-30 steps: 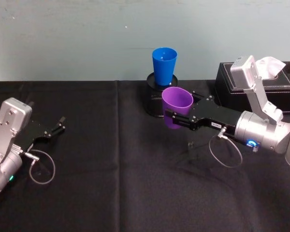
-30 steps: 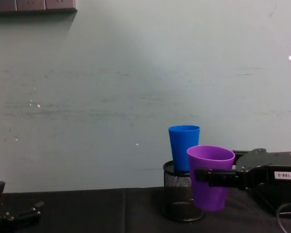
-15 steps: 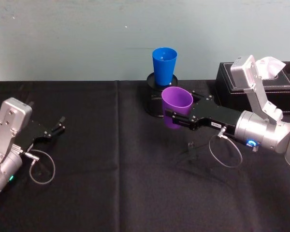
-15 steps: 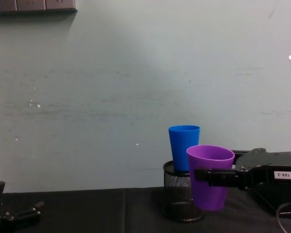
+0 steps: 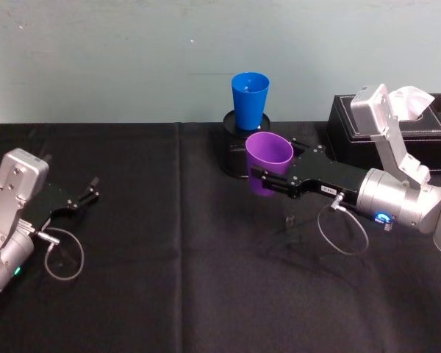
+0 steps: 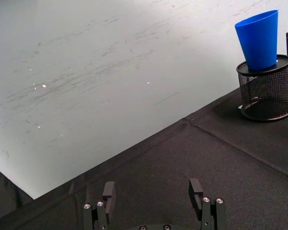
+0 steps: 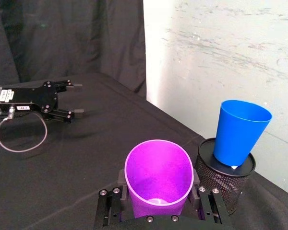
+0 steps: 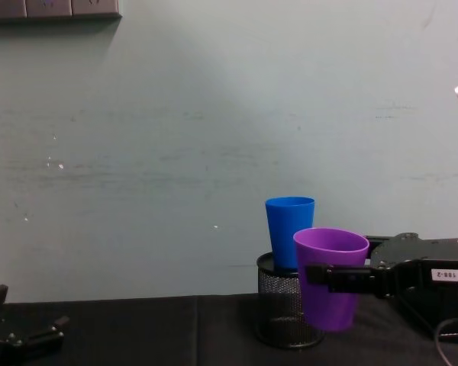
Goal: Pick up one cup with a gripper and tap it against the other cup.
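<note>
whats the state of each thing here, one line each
purple cup: upright, empty, held off the table by the right gripper
blue cup: upright, standing on top of the mesh pen holder
mesh pen holder: standing on the table
right gripper: shut on purple cup
left gripper: open, empty, idle at left

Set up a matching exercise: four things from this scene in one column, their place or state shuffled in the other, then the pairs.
Things
1. purple cup
2. blue cup
3. left gripper
4. black box

Places or states
a. stands on top of the mesh holder
b. open, holding nothing, low over the left of the table
c. held off the table between the fingers of the right gripper
d. at the back right, by the wall

Pairs: 1-c, 2-a, 3-b, 4-d
</note>
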Motion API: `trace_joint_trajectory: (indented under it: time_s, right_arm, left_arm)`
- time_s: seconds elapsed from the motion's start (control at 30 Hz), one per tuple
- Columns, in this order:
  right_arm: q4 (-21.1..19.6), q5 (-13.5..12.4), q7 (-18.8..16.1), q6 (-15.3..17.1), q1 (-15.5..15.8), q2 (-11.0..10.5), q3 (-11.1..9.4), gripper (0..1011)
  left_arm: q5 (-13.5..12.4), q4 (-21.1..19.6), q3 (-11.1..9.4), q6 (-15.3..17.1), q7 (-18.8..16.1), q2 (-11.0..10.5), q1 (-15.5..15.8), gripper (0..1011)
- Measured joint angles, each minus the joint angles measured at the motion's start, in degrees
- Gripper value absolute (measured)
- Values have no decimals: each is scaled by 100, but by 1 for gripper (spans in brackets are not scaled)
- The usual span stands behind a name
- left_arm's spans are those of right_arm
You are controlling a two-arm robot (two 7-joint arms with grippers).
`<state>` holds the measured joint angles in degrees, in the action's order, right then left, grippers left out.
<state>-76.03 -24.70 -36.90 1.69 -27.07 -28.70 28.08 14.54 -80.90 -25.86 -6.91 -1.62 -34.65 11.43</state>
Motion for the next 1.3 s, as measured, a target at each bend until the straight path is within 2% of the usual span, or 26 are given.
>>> trace_joint_trajectory:
  time_s: [1.3]
  right_arm:
    - [0,0,-1,0,0,0,0,723]
  left_arm:
    - [0,0,0,0,0,0,0,1000]
